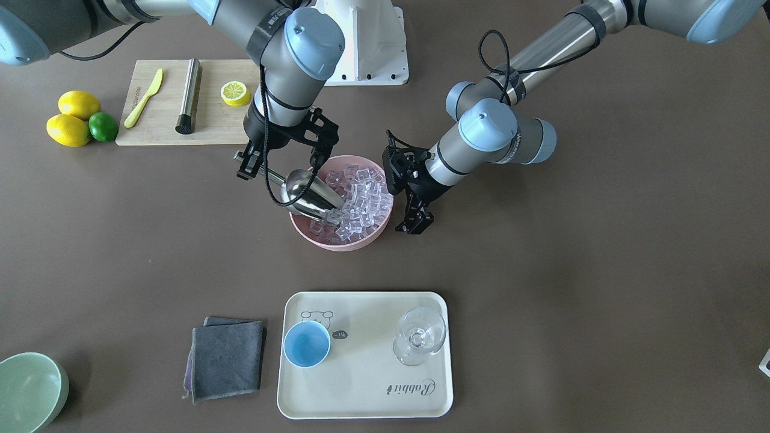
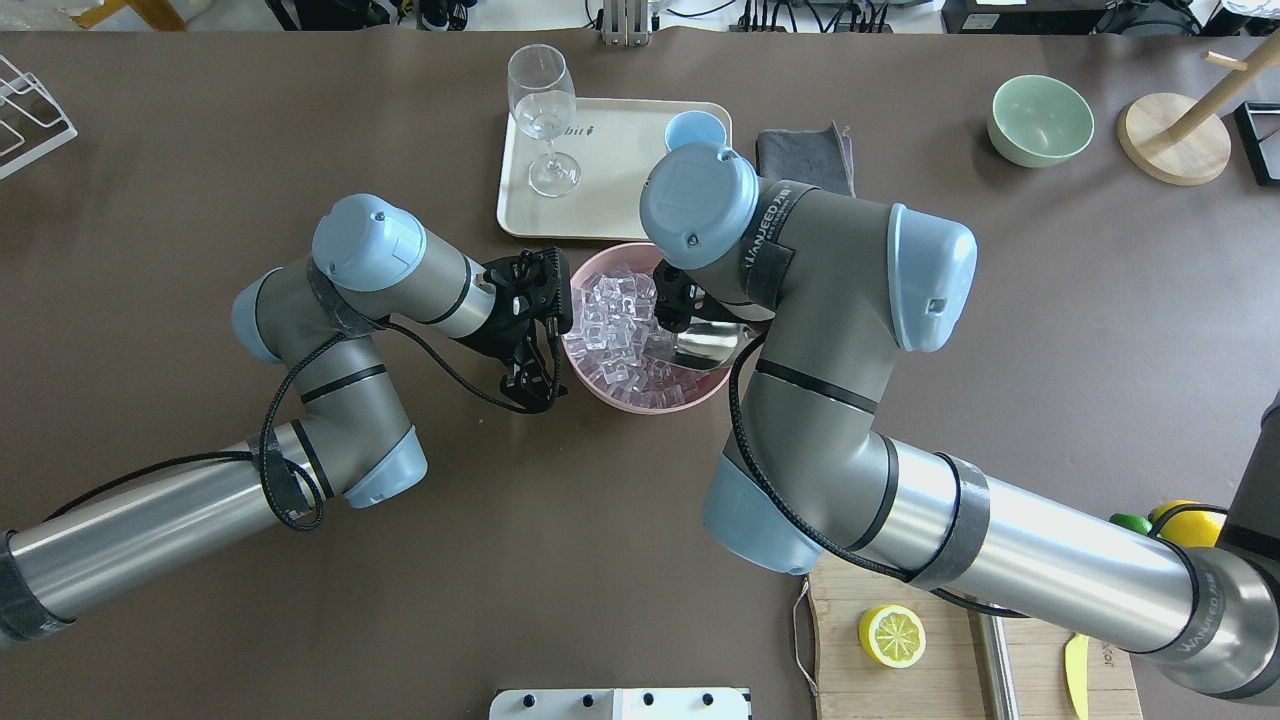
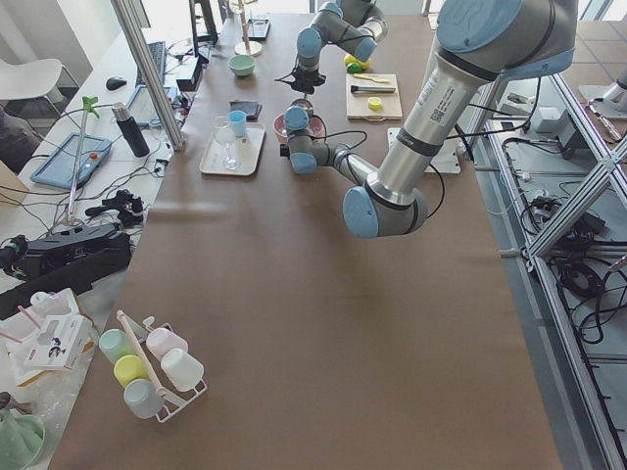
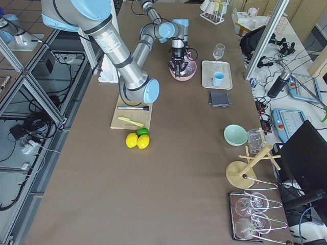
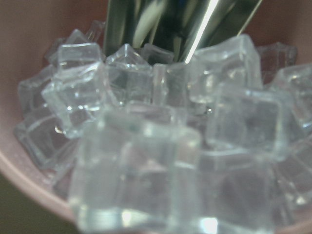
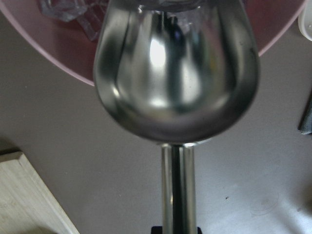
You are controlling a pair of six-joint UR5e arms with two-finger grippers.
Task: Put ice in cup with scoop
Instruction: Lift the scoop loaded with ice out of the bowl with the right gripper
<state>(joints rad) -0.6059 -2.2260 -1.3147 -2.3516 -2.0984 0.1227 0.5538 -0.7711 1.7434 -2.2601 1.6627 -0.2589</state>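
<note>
My right gripper (image 1: pixel 274 171) is shut on the handle of the silver scoop (image 1: pixel 310 195). The scoop tilts down with its mouth dug into the ice (image 1: pixel 361 198) piled in a pink bowl (image 1: pixel 337 243). The right wrist view shows the scoop's back (image 6: pixel 175 73) over the bowl's rim (image 6: pixel 58 63). My left gripper (image 1: pixel 413 228) is open and empty just outside the bowl's rim, and its wrist view is filled with ice (image 5: pixel 146 146). The light-blue cup (image 1: pixel 307 343) stands empty on a cream tray (image 1: pixel 361 397), apart from both grippers.
A clear stemmed glass (image 1: pixel 419 335) stands on the tray beside the cup. A grey cloth (image 1: pixel 225 359) lies next to the tray and a pale-green bowl (image 1: pixel 27 391) sits at the table corner. A cutting board (image 1: pixel 162 129) with a steel cylinder, knife and lemon half lies behind.
</note>
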